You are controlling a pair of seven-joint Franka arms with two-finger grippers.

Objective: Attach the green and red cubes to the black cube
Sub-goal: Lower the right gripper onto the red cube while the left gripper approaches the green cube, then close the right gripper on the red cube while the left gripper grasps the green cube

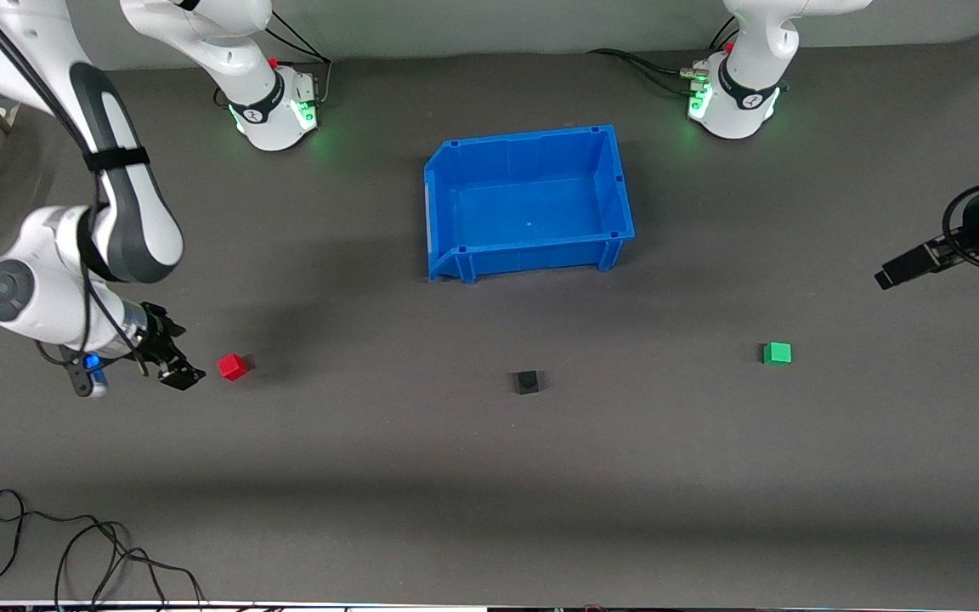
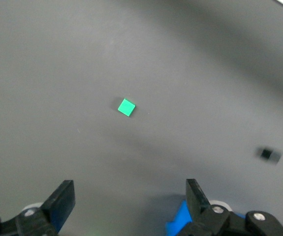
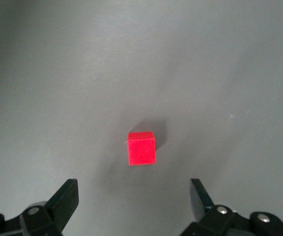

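Step in hand: approach for first pick, judged. Right tool [image 1: 173, 367] low beside red cube [image 1: 233, 366], spread wide, empty. Left tool [image 2: 130, 199] high over counter [image 1: 489, 476], also wide, empty, green cube [image 1: 777, 353] below. Black cube [image 1: 527, 382] between coloured two, well apart. Next: centre over red, descend, close.

in the front view the left arm is cut off by the edge at its own end of the table, so only its dark gripper and a piece of its wrist show, and the left gripper [image 2: 130, 196] is seen also in its wrist view, where the fingers' bases run off the edge. the black cube [image 2: 268, 155] is blurred and small in the left wrist view, its recess unreadable there. a blue bin [image 2: 177, 221] shows only as a corner behind one finger.
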